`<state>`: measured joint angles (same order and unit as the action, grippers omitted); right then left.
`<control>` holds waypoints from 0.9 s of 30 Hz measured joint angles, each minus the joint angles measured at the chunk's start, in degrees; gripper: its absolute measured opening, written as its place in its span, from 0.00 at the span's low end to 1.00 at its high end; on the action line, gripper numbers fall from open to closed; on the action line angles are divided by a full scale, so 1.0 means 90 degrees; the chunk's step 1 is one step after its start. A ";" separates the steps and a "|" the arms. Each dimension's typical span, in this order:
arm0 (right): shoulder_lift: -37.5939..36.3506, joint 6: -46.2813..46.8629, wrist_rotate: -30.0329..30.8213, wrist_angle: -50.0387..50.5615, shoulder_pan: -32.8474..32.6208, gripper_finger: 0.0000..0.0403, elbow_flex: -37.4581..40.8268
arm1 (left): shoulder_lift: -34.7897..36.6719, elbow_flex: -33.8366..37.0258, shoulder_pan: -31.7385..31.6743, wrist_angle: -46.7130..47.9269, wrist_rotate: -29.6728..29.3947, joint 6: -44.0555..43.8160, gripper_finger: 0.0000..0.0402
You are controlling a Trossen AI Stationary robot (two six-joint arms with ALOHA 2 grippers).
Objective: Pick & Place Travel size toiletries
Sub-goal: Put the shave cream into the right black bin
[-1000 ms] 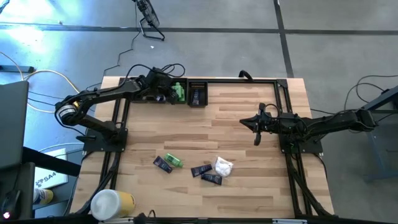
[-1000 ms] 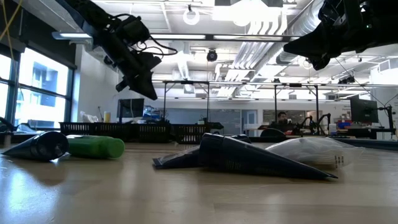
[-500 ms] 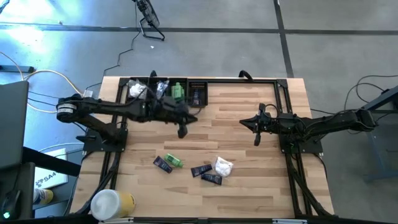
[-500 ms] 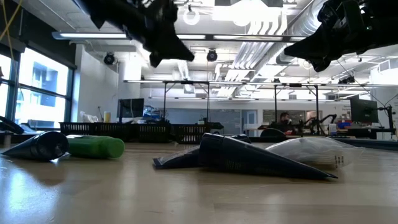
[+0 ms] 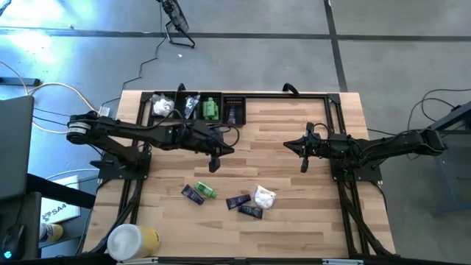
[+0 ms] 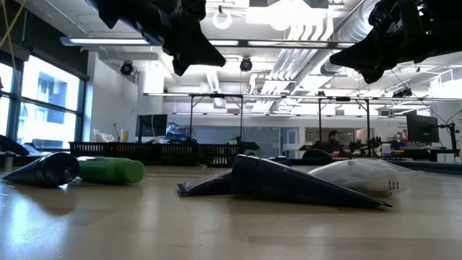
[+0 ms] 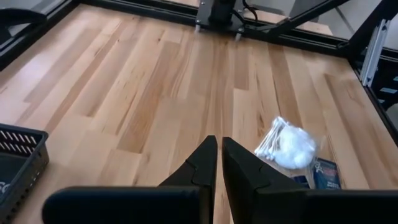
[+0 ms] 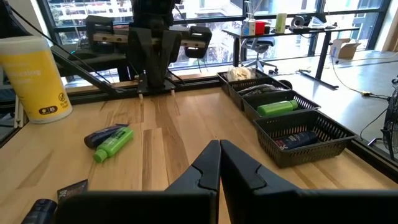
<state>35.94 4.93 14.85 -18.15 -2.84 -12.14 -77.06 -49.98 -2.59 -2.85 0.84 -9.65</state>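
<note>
Travel size toiletries lie on the near part of the table. They are a green bottle (image 5: pixel 207 192) beside a dark sachet (image 5: pixel 193 194), two more dark sachets (image 5: pixel 238 201) (image 5: pixel 251 212) and a white packet (image 5: pixel 264 196). Another green bottle (image 5: pixel 211 109) lies in a basket at the far edge. My left gripper (image 5: pixel 215 167) hangs shut and empty above the table's middle, a little to the far side of the pile. In its wrist view the white packet (image 7: pixel 287 143) lies ahead of the shut fingers (image 7: pixel 218 155). My right gripper (image 5: pixel 302 165) waits shut and empty at the right.
Four black baskets (image 5: pixel 163 107) (image 5: pixel 210 99) (image 5: pixel 234 110) stand in a row at the far left edge; one holds white items, one dark sachets. A large white-and-yellow cylinder (image 5: pixel 132 239) stands at the near left corner. Bare wood lies between the baskets and the pile.
My left gripper has swung from above the baskets at the far edge toward the table's middle and near side, staying shut and carrying nothing. It has slowed over the last half second. The toiletries on the table have not moved.
</note>
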 joint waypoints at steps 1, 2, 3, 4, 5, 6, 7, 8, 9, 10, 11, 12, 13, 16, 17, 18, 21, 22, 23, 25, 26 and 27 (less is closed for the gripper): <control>0.0000 0.0001 0.0000 0.0000 0.0001 0.01 0.0000 | 0.0000 0.0000 0.0000 0.0002 0.0006 -0.0001 0.05; 0.0000 0.0000 0.0000 0.0000 -0.0001 0.01 0.0000 | 0.0000 0.0000 0.0000 0.0001 0.0010 -0.0001 0.05; 0.0000 0.0000 0.0000 0.0000 0.0001 0.01 0.0000 | 0.0000 0.0000 0.0000 -0.0002 0.0010 -0.0001 0.05; 0.0000 0.0000 0.0002 0.0000 0.0000 0.01 0.0000 | 0.0000 0.0000 0.0000 -0.0002 0.0011 -0.0002 0.05; 0.0000 0.0001 0.0002 0.0000 0.0000 0.01 0.0000 | 0.0000 0.0000 0.0000 0.0000 0.0012 -0.0003 0.05; 0.0000 0.0002 0.0001 0.0000 -0.0001 0.01 0.0000 | 0.0000 0.0000 0.0000 0.0000 0.0012 -0.0003 0.05; 0.0000 0.0000 0.0002 0.0000 0.0001 0.01 0.0000 | 0.0000 0.0000 0.0000 -0.0001 0.0012 -0.0003 0.05; 0.0000 0.0000 0.0002 0.0000 -0.0001 0.01 0.0000 | 0.0000 0.0000 0.0000 -0.0002 0.0012 -0.0003 0.05; 0.0000 0.0000 0.0002 -0.0002 -0.0001 0.01 0.0000 | 0.0000 0.0000 0.0000 0.0000 0.0012 -0.0003 0.05; 0.0000 0.0000 0.0002 -0.0002 -0.0001 0.01 0.0000 | 0.0000 0.0000 0.0000 -0.0002 0.0010 -0.0003 0.05; 0.0000 0.0001 0.0002 -0.0001 0.0000 0.01 0.0000 | 0.0000 0.0000 0.0000 -0.0024 0.0010 -0.0016 0.05; 0.0000 0.0000 0.0002 -0.0001 0.0000 0.01 0.0000 | 0.0000 0.0001 0.0000 -0.0108 0.0010 -0.0090 0.05; 0.0000 0.0000 0.0004 -0.0002 -0.0001 0.01 0.0000 | 0.0000 0.0002 0.0000 -0.0236 0.0010 -0.0182 0.05; 0.0000 0.0000 0.0067 -0.0002 -0.0001 0.01 0.0000 | 0.0003 0.0000 0.0000 -0.0507 0.0028 -0.0663 0.05; 0.0000 0.0000 0.0117 -0.0002 -0.0001 0.01 0.0000 | 0.0002 0.0000 0.0000 -0.0495 0.0036 -0.0828 0.05; 0.0000 0.0000 0.0200 -0.0002 -0.0001 0.01 0.0000 | 0.0002 0.0002 0.0000 -0.0467 0.0036 -0.0931 0.05; 0.0000 0.0002 0.0546 -0.0005 0.0001 0.01 0.0000 | 0.0002 0.0002 0.0000 -0.0534 -0.0017 -0.0957 0.05; 0.0000 0.0000 0.0641 -0.0005 0.0001 0.01 0.0000 | 0.0002 0.0002 -0.0003 -0.0537 -0.0024 -0.0946 0.05; 0.0000 0.0005 0.0707 -0.0005 0.0001 0.01 0.0000 | 0.0002 0.0002 -0.0003 -0.0528 -0.0028 -0.0831 0.05; 0.0000 0.0159 0.0815 -0.0005 -0.0001 0.01 0.0000 | 0.0002 0.0002 -0.0003 -0.0519 -0.0043 -0.0324 0.05; 0.0000 0.0291 0.0893 -0.0005 -0.0001 0.01 0.0000 | 0.0002 0.0002 -0.0003 -0.0525 -0.0044 -0.0073 0.05; 0.0000 0.0435 0.0995 -0.0005 0.0001 0.01 0.0000 | 0.0002 0.0002 -0.0003 -0.0525 -0.0045 0.0086 0.05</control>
<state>35.94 8.84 23.81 -18.20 -2.84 -12.14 -77.03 -49.95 -2.61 -7.57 0.44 -8.87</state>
